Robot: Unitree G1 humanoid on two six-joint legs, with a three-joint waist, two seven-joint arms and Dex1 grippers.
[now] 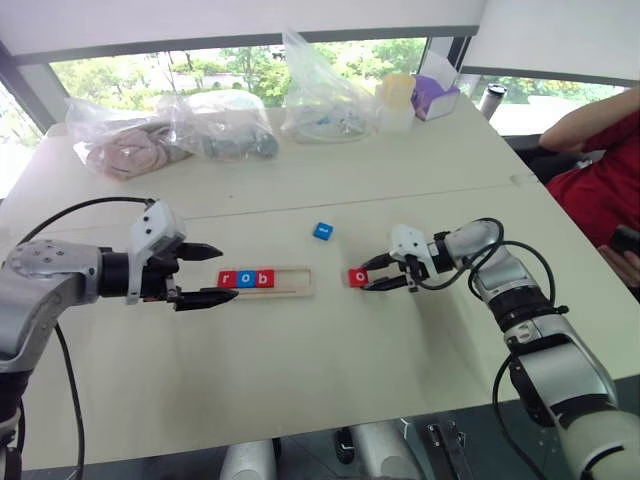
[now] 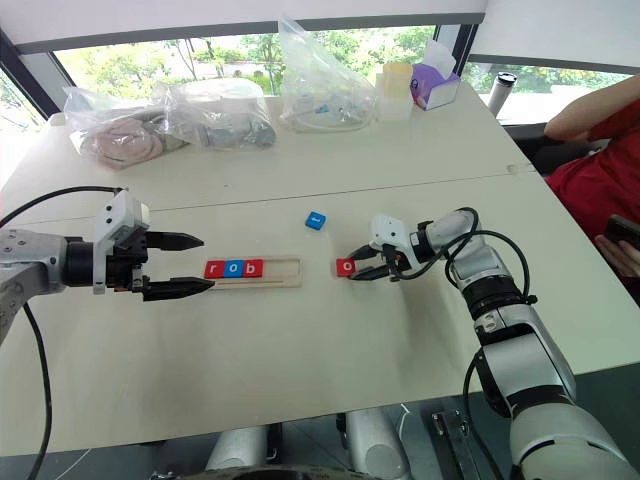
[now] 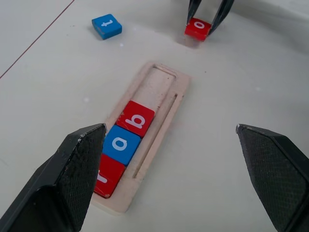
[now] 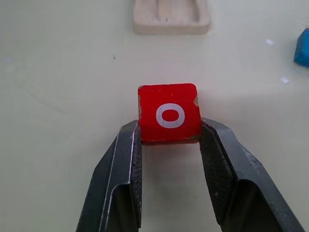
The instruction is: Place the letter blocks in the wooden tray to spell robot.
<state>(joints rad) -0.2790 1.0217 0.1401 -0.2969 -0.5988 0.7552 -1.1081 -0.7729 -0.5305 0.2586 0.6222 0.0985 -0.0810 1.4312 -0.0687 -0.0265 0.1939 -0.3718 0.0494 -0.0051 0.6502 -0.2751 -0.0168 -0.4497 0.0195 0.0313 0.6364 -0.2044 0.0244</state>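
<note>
right of centre in the head view, the right gripper (image 1: 372,275) clamps the small red square "o" block (image 1: 358,277) just above the table, so the next move is likely lifting it into the long pale wooden tray (image 1: 296,280) beside r-o-b, while the left gripper (image 1: 205,272) hangs spread.

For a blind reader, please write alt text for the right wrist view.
The right gripper is shut on a red block with a white o, its two black fingers pressing the block's sides over a pale table. Beyond it lies one end of the wooden tray, and a blue block sits at the edge.
</note>
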